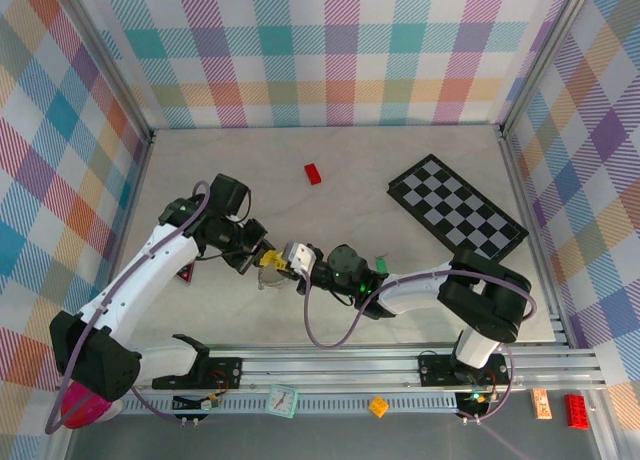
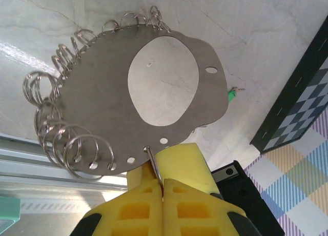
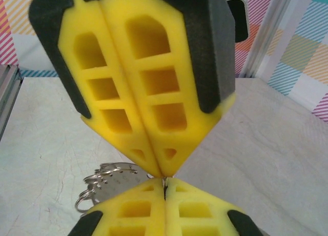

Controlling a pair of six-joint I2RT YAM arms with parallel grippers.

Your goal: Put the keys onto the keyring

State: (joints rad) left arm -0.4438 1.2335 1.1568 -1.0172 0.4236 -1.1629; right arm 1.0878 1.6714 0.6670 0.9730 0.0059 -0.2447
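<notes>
Lab robot cell: plaid backdrop walls (image 1: 330, 50), aluminium frame rails (image 1: 400, 365).

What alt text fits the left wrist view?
The left gripper, shut, pinches a wire ring through the lower edge of the keyring, a flat grey metal plate with a large oval hole and wire rings along its left rim. Beyond lie a pale table and a chequered board.

One keyring (image 2: 102, 107), its edge strung with small wire rings that overlap too much to count exactly. One green-headed key (image 2: 232, 94). One chequered board (image 1: 457, 206). Two red bricks: the far red brick (image 1: 314, 173) and the near red brick (image 1: 577, 410). One orange block (image 1: 378, 407). Two grippers: the left gripper (image 2: 163, 183) and the right gripper (image 3: 165, 187).
</notes>
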